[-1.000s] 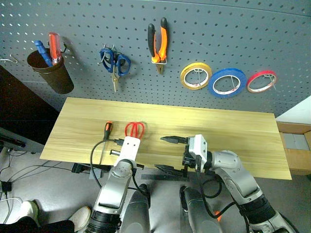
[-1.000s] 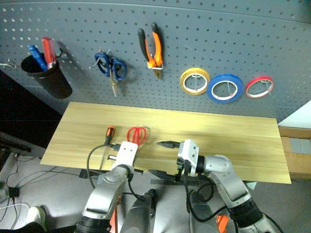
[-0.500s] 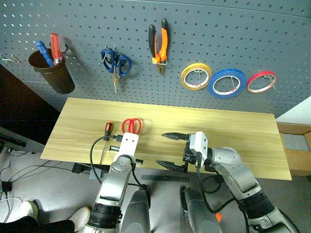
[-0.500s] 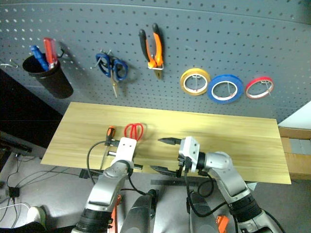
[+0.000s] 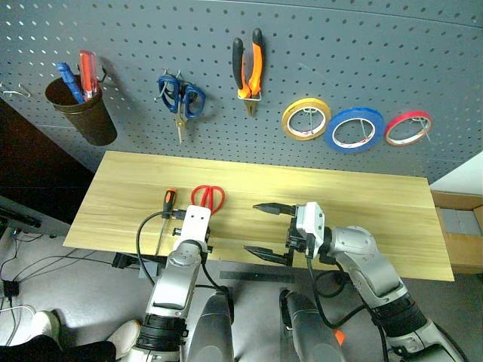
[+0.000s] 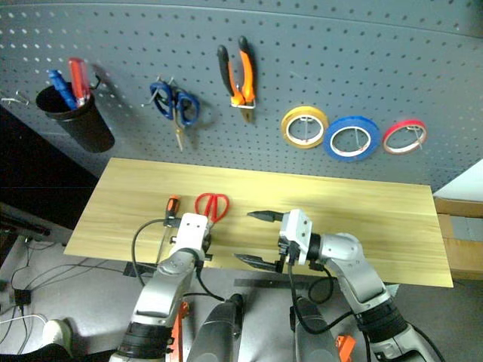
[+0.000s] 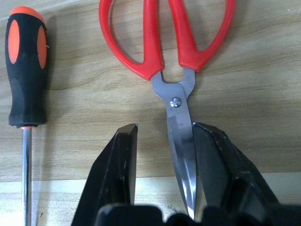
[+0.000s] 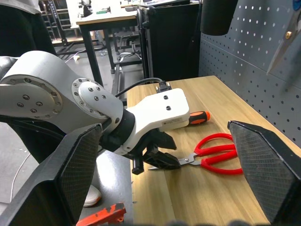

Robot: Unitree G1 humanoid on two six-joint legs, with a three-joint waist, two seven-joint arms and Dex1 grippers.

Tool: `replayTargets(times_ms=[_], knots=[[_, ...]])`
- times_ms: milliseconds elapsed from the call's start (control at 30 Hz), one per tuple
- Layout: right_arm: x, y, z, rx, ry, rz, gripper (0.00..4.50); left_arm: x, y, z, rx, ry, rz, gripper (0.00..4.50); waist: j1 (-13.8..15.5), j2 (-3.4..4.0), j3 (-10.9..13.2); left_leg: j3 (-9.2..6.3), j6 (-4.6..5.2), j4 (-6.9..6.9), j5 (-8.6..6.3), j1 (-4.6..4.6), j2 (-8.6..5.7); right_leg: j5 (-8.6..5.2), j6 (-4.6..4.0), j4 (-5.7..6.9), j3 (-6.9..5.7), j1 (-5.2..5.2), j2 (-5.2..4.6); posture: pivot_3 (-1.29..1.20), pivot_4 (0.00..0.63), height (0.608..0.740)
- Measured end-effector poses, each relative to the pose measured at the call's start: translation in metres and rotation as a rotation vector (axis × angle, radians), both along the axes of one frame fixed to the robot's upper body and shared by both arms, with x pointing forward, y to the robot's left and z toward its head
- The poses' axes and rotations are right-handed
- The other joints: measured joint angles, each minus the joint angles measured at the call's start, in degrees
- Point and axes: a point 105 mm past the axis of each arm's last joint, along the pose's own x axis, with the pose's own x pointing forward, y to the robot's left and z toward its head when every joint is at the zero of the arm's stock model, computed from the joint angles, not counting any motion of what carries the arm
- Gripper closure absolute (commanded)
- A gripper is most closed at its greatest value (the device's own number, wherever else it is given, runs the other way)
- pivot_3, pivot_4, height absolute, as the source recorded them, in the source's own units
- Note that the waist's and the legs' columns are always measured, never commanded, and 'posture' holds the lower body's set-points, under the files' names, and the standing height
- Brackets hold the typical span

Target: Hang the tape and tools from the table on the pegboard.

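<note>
Left pincer [image 7: 162, 141] spread around blades of red scissors [image 7: 167, 56] lying flat on surface [image 5: 362, 196], screwdriver [image 7: 26, 70] just beside. Right pincer [image 5: 266, 230] spread wide, empty, near scissors.

scissors [image 7: 167, 42]: red handles | screwdriver [image 7: 27, 70]: black-orange | pegboard [image 5: 362, 53]: dark grey, dotted

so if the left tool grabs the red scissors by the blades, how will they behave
The red scissors look rigid, metal-bladed, so no flopping. The smooth, tapering blades between the left tool fingers may slip. The heavier handle loops lie beyond the grip, so they would probably droop handle-first when lifted.
</note>
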Motion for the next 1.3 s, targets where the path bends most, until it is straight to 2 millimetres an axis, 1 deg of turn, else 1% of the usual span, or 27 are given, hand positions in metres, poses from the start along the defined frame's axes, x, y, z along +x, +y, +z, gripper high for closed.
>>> replayTargets(times_ms=[200, 367, 600, 700, 800, 833, 1133, 1300], knots=[[0.0, 0.0, 0.0, -0.002, -0.001, -0.001, 0.0, 0.004, -0.002, 0.001, -0.055, -0.016, -0.024, 2.49, 0.0, 0.0, 0.0, 0.0, 0.0, 0.01, 0.0, 0.0, -0.01, 0.0, 0.0, 0.01, 0.0, 0.01, 0.0, 0.14, 0.339, 0.74], [0.001, 0.0, 0.001, -0.003, -0.005, -0.007, 0.0, 0.008, -0.001, -0.002, -0.134, -0.016, -0.03, 2.49, 0.1, 0.0, 0.0, 0.0, 0.0, 0.01, 0.01, 0.01, -0.01, 0.0, 0.0, 0.02, -0.01, 0.01, -0.01, 0.13, 0.347, 0.74], [0.003, -0.001, 0.001, -0.009, -0.013, -0.016, 0.0, 0.013, 0.0, -0.002, -0.176, -0.015, -0.062, 2.49, 0.1, 0.0, 0.0, 0.0, 0.0, 0.01, 0.01, 0.01, -0.02, 0.0, 0.0, 0.01, -0.01, 0.02, -0.01, 0.13, 0.351, 0.74], [0.003, -0.002, 0.001, -0.009, -0.014, -0.019, 0.0, 0.013, -0.001, -0.003, -0.186, -0.009, -0.072, 3.06, 0.1, 0.0, 0.0, 0.0, 0.0, 0.01, 0.01, 0.01, -0.01, 0.0, 0.0, 0.02, 0.0, 0.02, -0.01, 0.13, 0.349, 0.74], [0.003, -0.001, 0.001, -0.014, -0.017, -0.021, 0.0, 0.012, -0.004, -0.003, -0.193, -0.009, -0.081, 4.07, 0.1, 0.0, 0.0, 0.0, 0.0, 0.01, 0.01, 0.01, -0.01, 0.0, 0.0, 0.01, 0.0, 0.02, -0.01, 0.13, 0.348, 0.74], [0.003, -0.001, 0.001, -0.013, -0.017, -0.021, 0.0, 0.012, -0.004, -0.002, -0.193, -0.011, -0.082, 4.26, 0.0, 0.0, 0.0, 0.0, 0.0, 0.0, 0.01, 0.01, 0.0, 0.0, 0.0, 0.01, 0.0, 0.02, 0.0, 0.13, 0.348, 0.74], [0.004, -0.001, -0.001, -0.015, -0.011, -0.026, 0.0, 0.01, -0.003, -0.001, -0.188, -0.016, -0.075, 4.26, 0.0, 0.0, 0.0, 0.01, 0.0, -0.01, 0.01, 0.01, 0.0, 0.0, 0.0, 0.0, 0.01, 0.01, 0.0, 0.14, 0.337, 0.74], [0.005, -0.003, 0.001, -0.008, -0.012, -0.03, 0.0, -0.002, -0.002, -0.003, -0.178, 0.0, -0.066, 4.26, -0.1, 0.0, 0.0, 0.0, 0.0, -0.08, 0.01, 0.01, 0.01, 0.0, 0.0, -0.04, 0.0, 0.01, 0.0, 0.15, 0.313, 0.74]])
